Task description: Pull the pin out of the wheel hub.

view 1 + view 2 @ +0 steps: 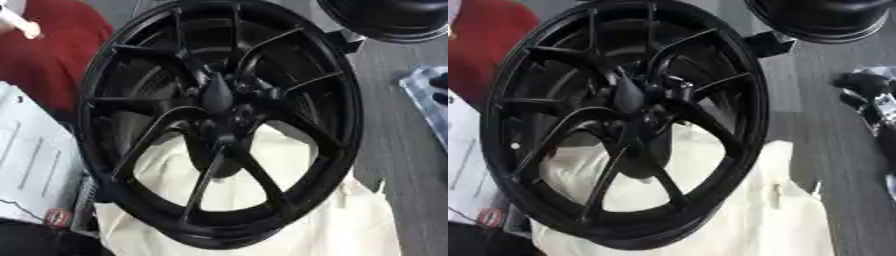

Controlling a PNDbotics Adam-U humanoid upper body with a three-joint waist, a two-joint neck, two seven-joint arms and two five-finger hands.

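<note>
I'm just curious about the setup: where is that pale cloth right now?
The cream cloth lies under the black wheel, spreading out toward the lower right of both eye views and showing through the gaps between the lower spokes.

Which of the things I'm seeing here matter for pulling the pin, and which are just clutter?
For the job:
black wheel
wheel hub; the pin itself cannot be made out against it

Lying about:
cream cloth under the wheel
second black wheel
white papers
red fabric
</note>
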